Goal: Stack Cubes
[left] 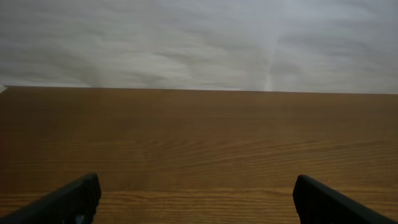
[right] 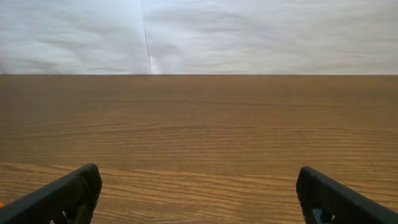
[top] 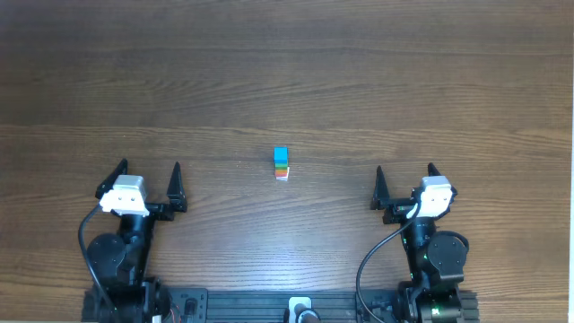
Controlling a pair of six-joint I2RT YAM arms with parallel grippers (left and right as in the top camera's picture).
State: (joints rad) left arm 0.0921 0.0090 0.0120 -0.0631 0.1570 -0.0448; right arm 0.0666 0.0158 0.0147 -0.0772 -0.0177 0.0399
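Cube stack [top: 282, 164] stands between left pincer [top: 150, 166] and right pincer [top: 405, 169].

bench [top: 287, 72]: brown wood, grain running side to side | on it: one upright cube stack [top: 282, 166], blue cube uppermost | bare wood all round the stack

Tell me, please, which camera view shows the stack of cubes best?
The top view: the cube stack stands in plain sight on the table, blue cube uppermost. Both wrist views face table and wall, aimed past it.
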